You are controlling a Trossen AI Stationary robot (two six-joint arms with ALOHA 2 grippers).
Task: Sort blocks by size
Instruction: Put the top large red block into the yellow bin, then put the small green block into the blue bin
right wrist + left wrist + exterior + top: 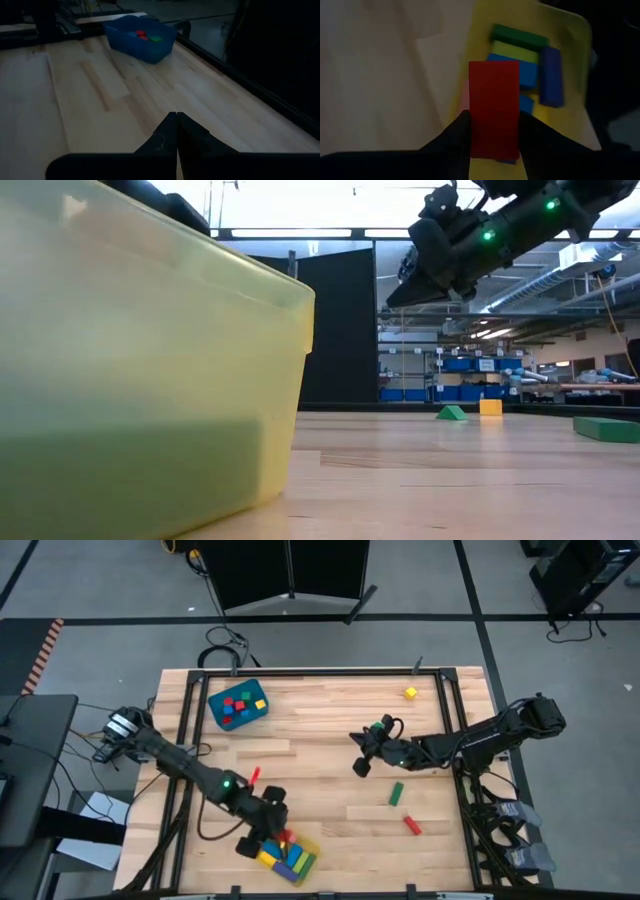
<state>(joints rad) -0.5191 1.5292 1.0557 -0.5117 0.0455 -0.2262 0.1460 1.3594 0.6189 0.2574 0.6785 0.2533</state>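
My left gripper (282, 837) hangs over the yellow tray (312, 862) at the table's near edge, shut on a red bar (494, 107). Green, yellow and blue bars (520, 52) lie in the tray below it. The blue bin (238, 705) at the far left holds several small cubes (145, 35). Loose on the table are a green bar (396, 794), a red bar (412, 825), a yellow cube (410, 692) and a red block (254, 776) beside the left arm. My right gripper (360, 766) is shut on nothing and hovers above mid-table. My left gripper pinches the red bar's two long sides (475, 132) between its two fingers, at the end nearer the wrist. The fingers slant downward and lie along the bar, which sticks out past the fingertips. The bar is lifted clear above the tray.
In the low view the yellow tray's wall (150, 380) fills the left half. A black metal frame (455, 740) borders the table. Bare wood lies between the bin, the tray and the right-hand blocks.
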